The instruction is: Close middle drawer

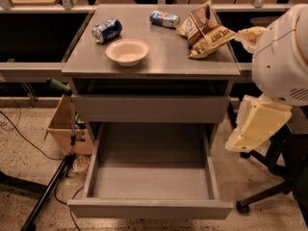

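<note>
The middle drawer (150,183) is a wide, shallow grey box pulled far out of the cabinet toward me, with nothing in it. Its narrow flat front panel (149,209) is nearest to me. Above it sits the taller grey drawer front (149,109), nearly flush with the cabinet. My arm comes in from the right as a large white round joint (281,57). My gripper (254,128) is the cream-coloured end hanging below that joint. It is to the right of the cabinet, level with the open drawer's back, and apart from the drawer.
On the cabinet top (159,64) lie a blue can (107,31), a white bowl (127,51), a second can (164,19) and snack bags (206,29). A cardboard box (61,125) and a black stand leg (44,190) are on the left. A chair base (269,192) is on the right.
</note>
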Tool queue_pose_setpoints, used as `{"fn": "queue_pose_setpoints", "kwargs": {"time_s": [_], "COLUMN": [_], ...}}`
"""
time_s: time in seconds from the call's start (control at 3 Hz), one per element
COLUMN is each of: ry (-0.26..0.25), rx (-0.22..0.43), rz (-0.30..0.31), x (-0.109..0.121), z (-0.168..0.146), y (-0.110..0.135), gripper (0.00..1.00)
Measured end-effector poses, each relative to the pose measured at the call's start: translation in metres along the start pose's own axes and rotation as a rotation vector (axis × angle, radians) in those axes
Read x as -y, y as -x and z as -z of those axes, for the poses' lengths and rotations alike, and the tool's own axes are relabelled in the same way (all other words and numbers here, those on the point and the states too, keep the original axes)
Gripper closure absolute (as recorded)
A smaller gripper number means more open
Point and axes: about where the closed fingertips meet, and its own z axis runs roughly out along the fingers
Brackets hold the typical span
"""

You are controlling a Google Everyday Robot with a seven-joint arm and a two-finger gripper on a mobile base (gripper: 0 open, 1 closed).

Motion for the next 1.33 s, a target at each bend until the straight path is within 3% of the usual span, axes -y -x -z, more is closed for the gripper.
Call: {"fn": "queue_pose_setpoints", "kwargs": {"time_s": [0.33, 0.67, 1.0, 1.33], "ry": [0.032, 0.072, 0.143, 0.275], "rx": [0.01, 0.058, 0.123, 0.137], "rz": [-0.006, -0.036, -0.101, -0.158], "x": [-0.018, -0.054, -0.102, -0.173], "z": [-0.023, -0.066, -0.135, -0.226], "y": [-0.004, -0.013, -0.015, -0.023], "gripper": [0.0, 0.0, 0.0, 0.0]}}
